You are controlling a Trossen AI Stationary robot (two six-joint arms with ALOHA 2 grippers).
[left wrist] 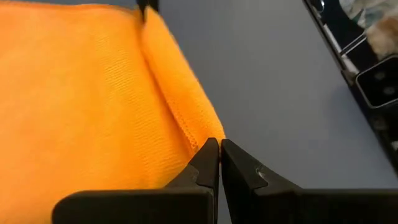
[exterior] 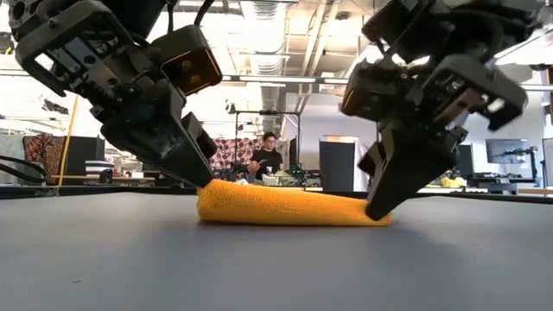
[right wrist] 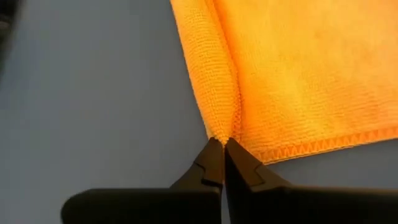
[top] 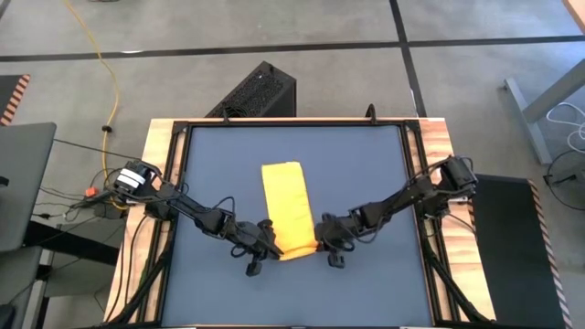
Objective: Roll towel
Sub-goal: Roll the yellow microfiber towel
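On towel (top: 287, 211), no writing.

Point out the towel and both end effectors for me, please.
towel (top: 283, 208): high view, middle of the cloth.
left end effector (left wrist: 219, 148): left wrist view, closed tips.
right end effector (right wrist: 222, 147): right wrist view, closed tips.

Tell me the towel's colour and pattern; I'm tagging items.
The towel is plain yellow-orange, no pattern; the right wrist view shows it best.
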